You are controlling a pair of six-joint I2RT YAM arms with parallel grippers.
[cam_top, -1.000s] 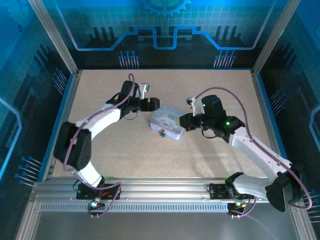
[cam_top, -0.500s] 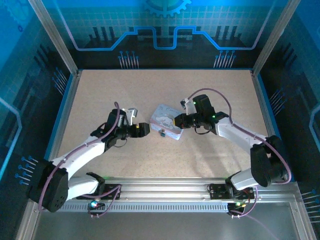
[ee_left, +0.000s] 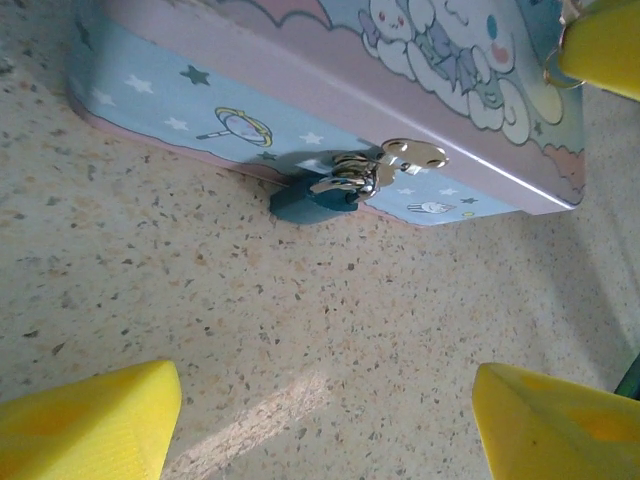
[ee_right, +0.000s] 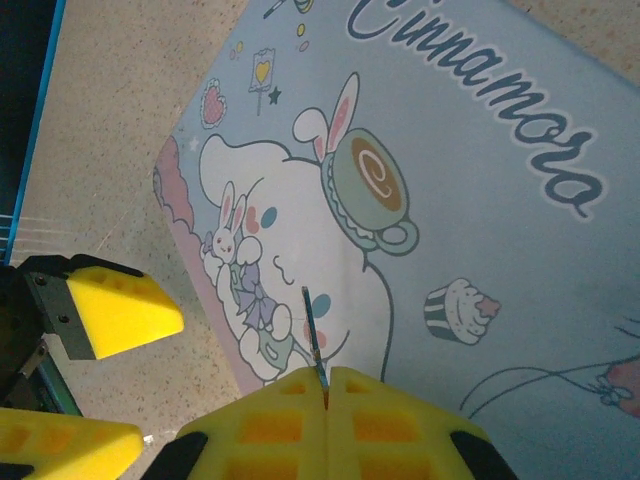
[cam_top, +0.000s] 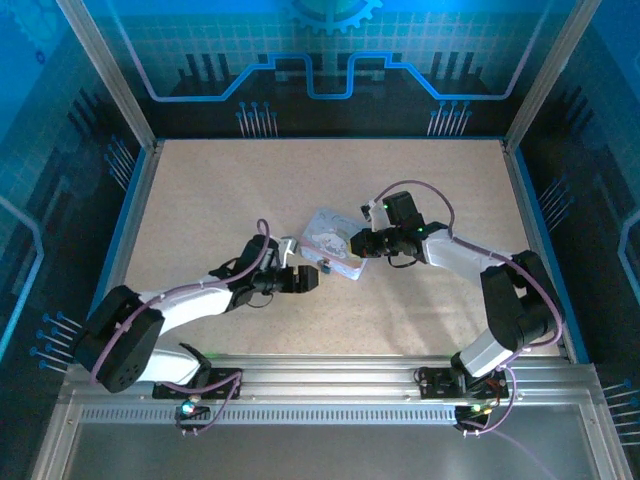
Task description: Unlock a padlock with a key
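The padlock (ee_left: 312, 203) is a small dark blue body with a metal shackle through the hasp on the front wall of the cartoon-printed tin (ee_left: 300, 80). It rests on the table against that wall, and from above the padlock (cam_top: 325, 268) is a dark speck. My left gripper (ee_left: 325, 430) is open, with its yellow fingers (ee_left: 90, 420) wide apart just short of the padlock and nothing between them. My right gripper (ee_right: 327, 385) hovers over the tin's lid (ee_right: 450, 180), shut on the key (ee_right: 312, 330), whose thin blade sticks out edge-on between the pads.
The tin (cam_top: 330, 238) lies mid-table with my left gripper (cam_top: 310, 279) at its near side and my right gripper (cam_top: 355, 244) at its right end. Blue frame rails border the speckled table (cam_top: 300, 180). Free surface lies all around the tin.
My left arm has swung from behind the tin down to its near side, facing the padlock. My right gripper has come down over the tin's lid, still shut on the key.
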